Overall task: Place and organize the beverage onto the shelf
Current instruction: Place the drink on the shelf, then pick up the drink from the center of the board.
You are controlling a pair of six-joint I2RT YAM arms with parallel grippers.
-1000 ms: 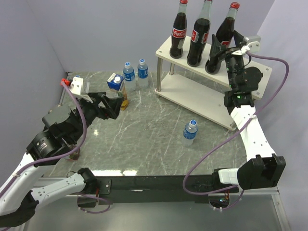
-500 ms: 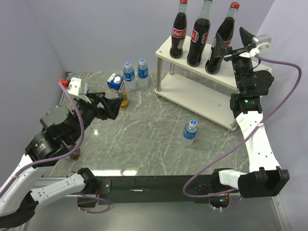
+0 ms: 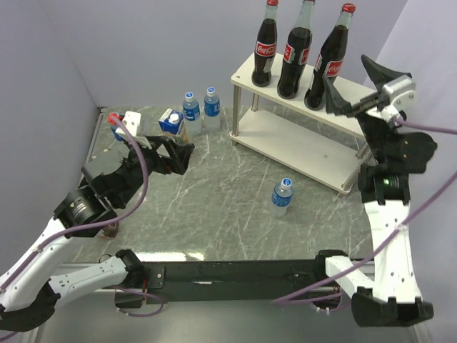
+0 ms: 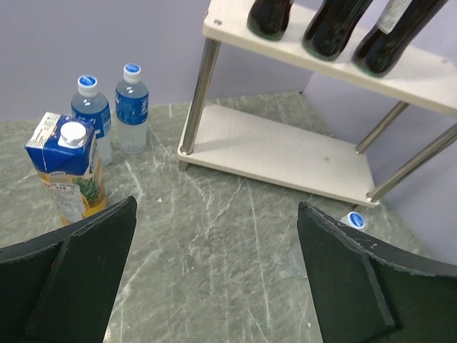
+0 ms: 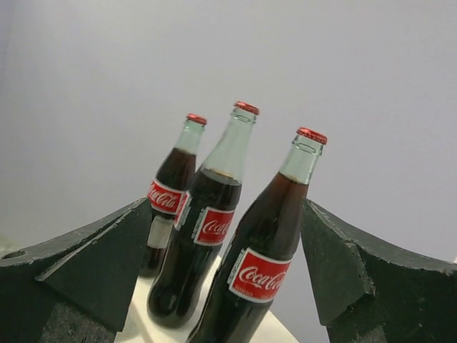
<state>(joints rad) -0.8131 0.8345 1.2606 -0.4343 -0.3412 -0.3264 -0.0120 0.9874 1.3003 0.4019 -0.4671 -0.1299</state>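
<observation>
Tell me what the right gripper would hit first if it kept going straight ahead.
Probably the nearest cola bottle, the rightmost of three on top of the shelf. The right gripper stands open with that bottle framed between its fingers, though the gap to it is hard to judge.

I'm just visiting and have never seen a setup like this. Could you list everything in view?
cola bottles: three, dark with red caps, upright in a row on the shelf's top board
water bottles: four in view, clear with blue labels; two side by side at the back of the table, one alone in front of the shelf, one partly hidden behind the left gripper
juice carton: one, blue-topped, beside the back pair
shelf: one, pale boards on silver legs, back right
table: one, grey marbled
left gripper: one, black, open, empty, near the carton
right gripper: one, black, open, by the rightmost cola bottle
</observation>
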